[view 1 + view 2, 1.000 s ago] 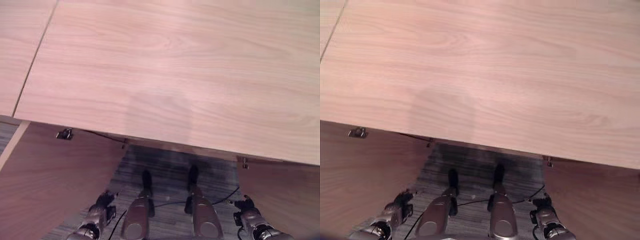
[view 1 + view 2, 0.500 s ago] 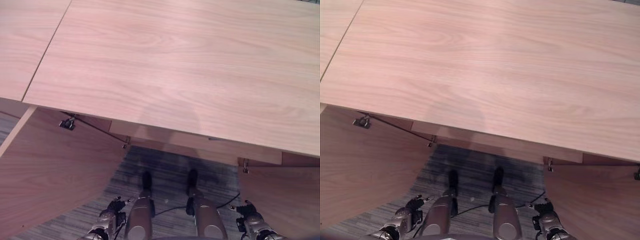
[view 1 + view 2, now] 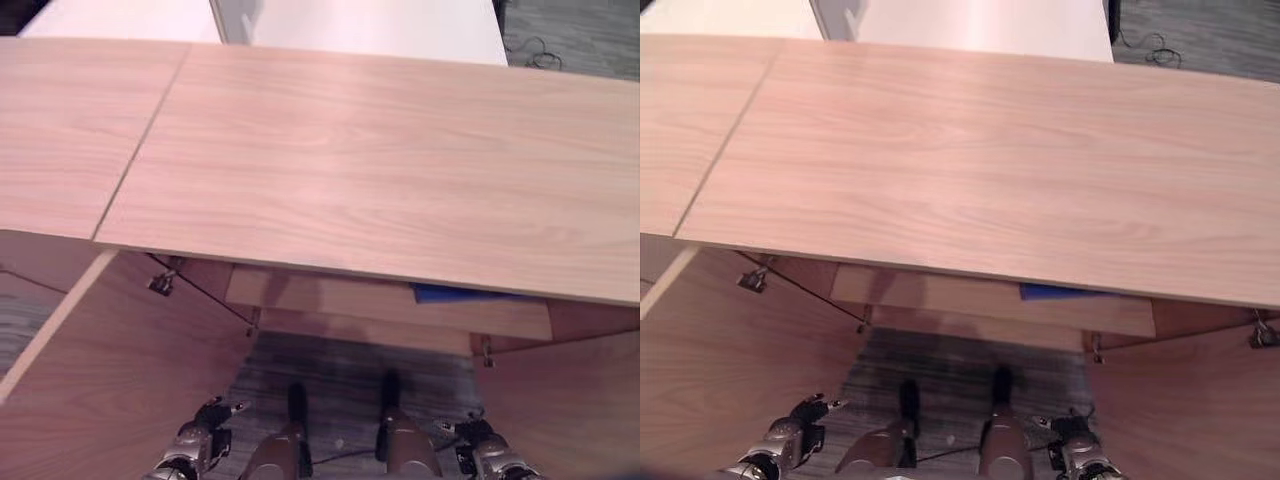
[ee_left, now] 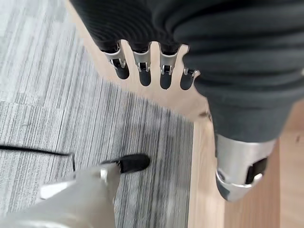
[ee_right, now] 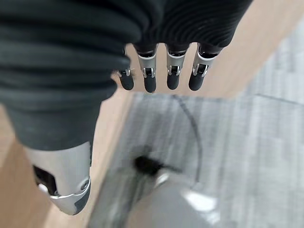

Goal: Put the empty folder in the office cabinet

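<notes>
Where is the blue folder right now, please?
In the eye views the blue folder lies on a shelf inside the open cabinet, just under the wooden top, right of centre, between the open doors.

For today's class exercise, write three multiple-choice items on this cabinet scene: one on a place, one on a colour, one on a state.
1. Where does the folder lie?
A. on the cabinet top
B. inside the cabinet, on a shelf under the top
C. on the floor

2. What colour is the folder?
A. blue
B. red
C. yellow

3. How are the cabinet doors?
A. both shut
B. one open
C. both open

Key: 1 B, its edge shows just under the cabinet top. 2 A, the visible strip is blue. 3 C, the left door and right door both swing outward, while left hand and right hand hang open.
</notes>
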